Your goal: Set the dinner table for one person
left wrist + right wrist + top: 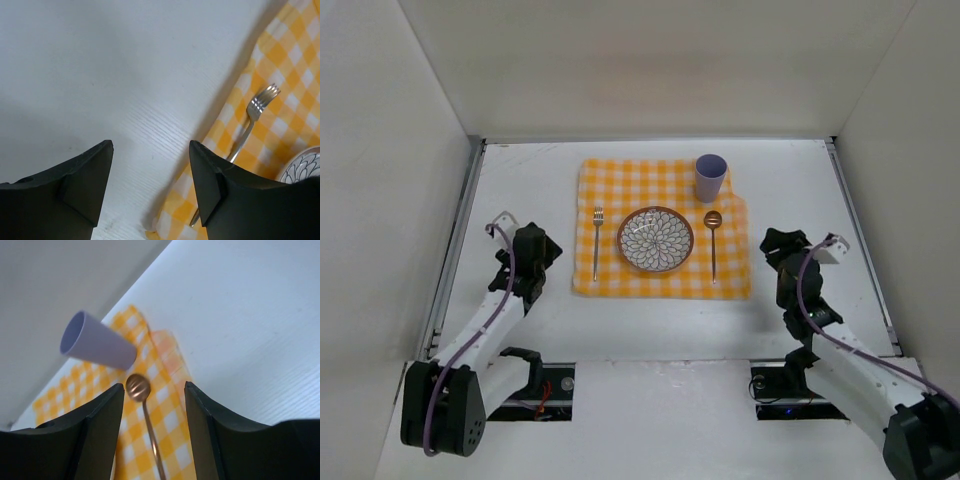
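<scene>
On the white dinner table (820,180) lies a yellow-and-white checked cloth (660,185). A patterned plate (655,239) sits at its middle, with a fork (597,240) to its left and a copper spoon (713,240) to its right. A lilac cup (710,177) stands at the cloth's far right corner. My left gripper (542,252) hangs open and empty over bare table, left of the cloth; its wrist view shows the left gripper (150,145), the fork (255,107) and the cloth (290,65). My right gripper (780,245) is open and empty, right of the cloth; from the right gripper (153,385) I see the spoon (137,386) and cup (97,342).
White walls enclose the table on the left, far and right sides, with metal rails (455,250) along the side edges. Both arm bases (535,380) sit at the near edge. Bare tabletop (100,75) stretches on either side of the cloth.
</scene>
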You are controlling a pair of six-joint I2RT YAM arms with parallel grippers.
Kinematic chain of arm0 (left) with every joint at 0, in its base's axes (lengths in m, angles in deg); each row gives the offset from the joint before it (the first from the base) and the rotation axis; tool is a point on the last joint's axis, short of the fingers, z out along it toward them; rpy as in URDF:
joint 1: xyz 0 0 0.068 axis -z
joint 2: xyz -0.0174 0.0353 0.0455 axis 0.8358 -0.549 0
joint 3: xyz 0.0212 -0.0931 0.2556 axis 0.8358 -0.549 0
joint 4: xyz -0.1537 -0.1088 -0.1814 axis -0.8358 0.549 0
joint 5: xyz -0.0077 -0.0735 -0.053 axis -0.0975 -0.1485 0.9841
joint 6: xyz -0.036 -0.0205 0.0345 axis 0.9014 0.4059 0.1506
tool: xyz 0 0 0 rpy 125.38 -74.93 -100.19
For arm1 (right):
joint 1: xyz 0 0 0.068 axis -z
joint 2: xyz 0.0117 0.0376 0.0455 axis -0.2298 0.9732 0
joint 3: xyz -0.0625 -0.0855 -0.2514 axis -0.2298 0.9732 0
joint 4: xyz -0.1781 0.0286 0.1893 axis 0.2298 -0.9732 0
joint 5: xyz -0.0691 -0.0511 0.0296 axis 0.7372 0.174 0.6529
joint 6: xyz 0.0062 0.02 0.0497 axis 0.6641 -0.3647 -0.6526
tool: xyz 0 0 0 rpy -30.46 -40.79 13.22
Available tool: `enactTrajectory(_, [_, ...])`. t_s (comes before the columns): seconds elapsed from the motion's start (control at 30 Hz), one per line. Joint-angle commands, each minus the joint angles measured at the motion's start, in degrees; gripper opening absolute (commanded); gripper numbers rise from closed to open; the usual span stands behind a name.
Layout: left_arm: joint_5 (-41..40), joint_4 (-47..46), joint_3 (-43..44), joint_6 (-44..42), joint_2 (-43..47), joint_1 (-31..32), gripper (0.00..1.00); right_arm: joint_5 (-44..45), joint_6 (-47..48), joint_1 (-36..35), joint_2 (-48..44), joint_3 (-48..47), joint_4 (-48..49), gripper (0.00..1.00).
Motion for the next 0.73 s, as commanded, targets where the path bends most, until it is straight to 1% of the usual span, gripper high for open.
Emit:
enactTrajectory(0.0, [1.4, -1.0, -1.2, 4.2, 3.2, -2.8, 0.61, 2.8, -5.3, 2.3, -2.4, 1.5, -0.7, 0.58])
enactTrajectory(0.17, [1.0, -1.5, -2.6, 6.3, 3.0, -3.7, 0.62, 2.9, -4.6, 2.3, 1.0, 1.2, 1.3, 0.58])
enactTrajectory(0.3, [0.6, -1.9, -2.2, 5.9, 1.4, -4.7, 0.62, 1.6, -4.1, 1.7, 5.6, -0.1, 2.9, 0.58])
enactTrajectory(0.4, [1.0, -2.4, -1.8, 5.9, 0.5, -5.9, 0.61, 1.3, -3.9, 1.7, 7.3, -0.4, 3.4, 0.58])
enactTrajectory(0.6, [0.5, -3.7, -1.7, 6.0, -2.0, -4.5, 0.60, -0.9, -3.6, 1.4, 8.1, -0.7, 4.5, 0.58])
enactTrajectory(0.7, [0.4, -3.2, -0.2, 5.5, -3.5, -3.9, 0.60, -1.2, -3.7, 1.3, 8.9, -0.9, 4.7, 0.58])
